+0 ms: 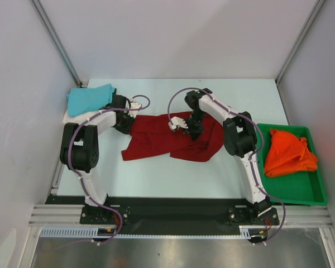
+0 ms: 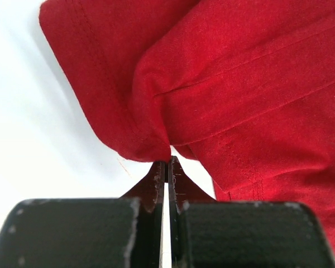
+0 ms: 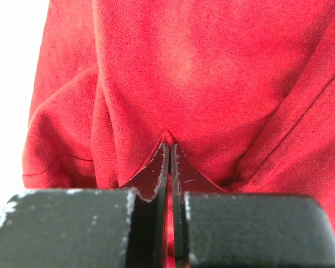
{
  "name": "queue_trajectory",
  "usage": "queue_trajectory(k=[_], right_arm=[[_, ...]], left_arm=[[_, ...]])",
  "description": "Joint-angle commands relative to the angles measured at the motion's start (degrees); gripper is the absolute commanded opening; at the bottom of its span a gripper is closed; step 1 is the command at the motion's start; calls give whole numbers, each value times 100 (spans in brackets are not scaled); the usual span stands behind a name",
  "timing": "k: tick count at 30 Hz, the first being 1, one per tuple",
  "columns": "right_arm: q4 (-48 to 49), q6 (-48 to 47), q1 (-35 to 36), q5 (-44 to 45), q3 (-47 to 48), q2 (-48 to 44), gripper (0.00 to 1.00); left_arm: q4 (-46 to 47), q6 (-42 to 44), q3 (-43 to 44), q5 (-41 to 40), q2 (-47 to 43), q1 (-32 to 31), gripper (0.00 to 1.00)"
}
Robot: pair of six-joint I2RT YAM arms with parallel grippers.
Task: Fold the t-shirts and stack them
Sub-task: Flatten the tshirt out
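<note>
- The turquoise t-shirt (image 1: 90, 99) lies folded at the far left corner of the tabletop (image 1: 156, 181), just beside the left arm's wrist.
- The left gripper (image 2: 168, 167) is at the left edge of the dark red t-shirt (image 1: 162, 142). Its jaws are pressed together on a small fold of the red cloth at their tips.
- The dark red t-shirt lies rumpled across the middle of the tabletop, between the two arms.
- The right gripper (image 3: 170, 149) comes down on the shirt's far right part. Its jaws are clamped on a pinch of red cloth.
- The green tray (image 1: 307, 194) sits at the right edge of the tabletop.
- The bright orange t-shirt (image 1: 289, 153) lies crumpled in the tray's far half.
</note>
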Motion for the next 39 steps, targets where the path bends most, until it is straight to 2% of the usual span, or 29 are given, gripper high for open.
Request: queue_trajectory(k=[1, 6, 7, 13, 17, 23, 32, 35, 39], right_arm=[[-1076, 65, -26, -88, 91, -98, 0], [-822, 838, -534, -537, 1039, -107, 0], [-343, 1440, -797, -677, 1511, -264, 0], [846, 2446, -1343, -616, 1279, -845, 0], [1919, 4279, -1853, -818, 901, -1355, 0], [2491, 4644, -2161, -257, 408, -2092, 0], [3572, 6059, -2724, 244, 882, -2717, 0], [3889, 6629, -3048, 271, 935, -3121, 0], [4092, 6983, -3137, 464, 953, -3736, 0]], left_arm=[[77, 94, 241, 8, 10, -27, 0], [94, 146, 258, -106, -52, -71, 0], [94, 207, 250, -132, -95, -141, 1], [50, 243, 276, -124, -280, -387, 1], [33, 304, 241, -247, -605, -581, 0], [-397, 418, 398, -124, -1413, -616, 0], [-942, 551, 1066, -10, -2371, -643, 0], [-1101, 463, 1321, -36, -2679, -643, 0], [-1136, 471, 1839, -290, -3162, -651, 1]])
